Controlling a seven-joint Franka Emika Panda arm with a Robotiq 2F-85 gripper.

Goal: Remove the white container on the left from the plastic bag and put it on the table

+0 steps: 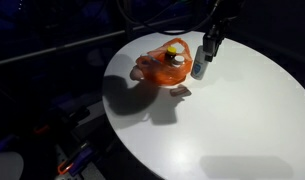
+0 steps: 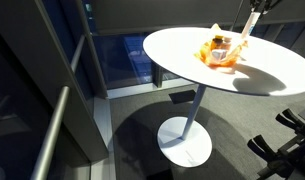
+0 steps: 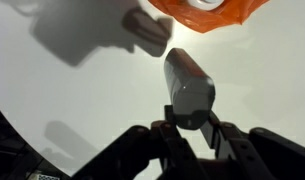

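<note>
Lower the white container (image 1: 200,68) straight down onto a bare part of the worktop (image 1: 242,120) and hold it upright until its base sits flat. Release only then, and open the jaws just enough to clear its sides. Choose a spot clear of the plastic bag (image 1: 157,65), so the bag does not tip the container as it lands. Retract vertically after release to avoid dragging it over. The end effector (image 3: 190,122) is clamped on the white container, gripping its upper end, with the body hanging below the jaws. The container is out of the plastic bag, just beside it on the side by the bag's raised handle. From these views you cannot tell whether its base touches the worktop yet. A jar with a yellow lid (image 1: 175,52) sits inside the bag.
</note>
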